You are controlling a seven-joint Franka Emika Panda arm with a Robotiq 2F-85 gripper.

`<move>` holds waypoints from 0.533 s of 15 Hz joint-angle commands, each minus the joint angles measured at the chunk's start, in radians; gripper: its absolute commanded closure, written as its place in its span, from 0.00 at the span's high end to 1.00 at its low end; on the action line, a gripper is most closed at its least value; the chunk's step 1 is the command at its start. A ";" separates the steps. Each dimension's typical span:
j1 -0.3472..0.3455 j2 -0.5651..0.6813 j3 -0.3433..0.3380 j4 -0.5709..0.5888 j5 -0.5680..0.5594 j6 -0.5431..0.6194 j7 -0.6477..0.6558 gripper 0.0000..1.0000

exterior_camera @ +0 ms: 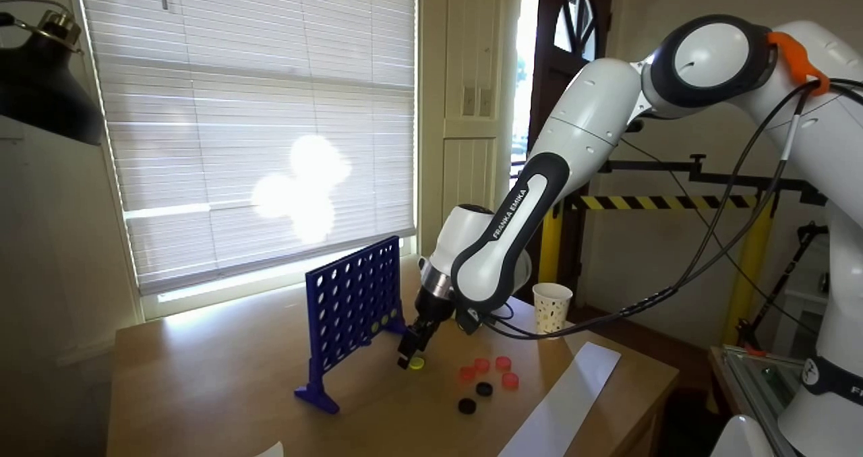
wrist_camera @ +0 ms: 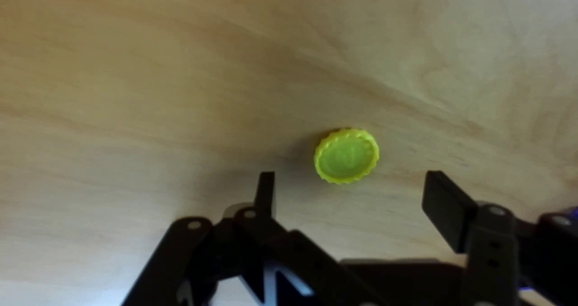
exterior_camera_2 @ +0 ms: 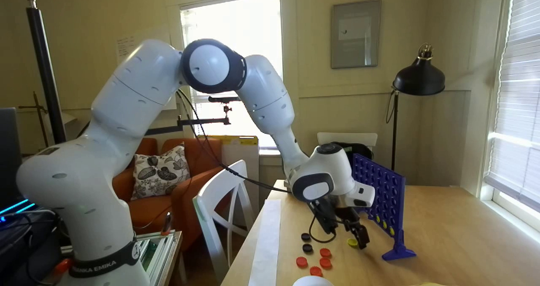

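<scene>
My hand is black, with blocky pads and pale round screw heads on its links. Right behind it, a silver collar meets my glossy white arm. Farther back from the hand, white FRANKA EMIKA lettering marks a black strip, dark bands ring my round white joint caps, and an orange clip gathers black cables.

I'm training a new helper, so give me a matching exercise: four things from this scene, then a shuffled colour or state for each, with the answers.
1. End effector
2. Game board
3. Paper cup
4. Disc nearest the end effector

A. Speckled
B. Jaws apart, gripping nothing
C. Yellow
D. Blue

Pairs: 1-B, 2-D, 3-A, 4-C
</scene>
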 commanded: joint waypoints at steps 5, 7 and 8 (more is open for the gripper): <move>0.014 0.019 -0.009 0.024 -0.036 -0.022 0.029 0.39; 0.015 0.018 -0.014 0.027 -0.038 -0.025 0.030 0.27; 0.015 0.018 -0.015 0.026 -0.038 -0.024 0.030 0.19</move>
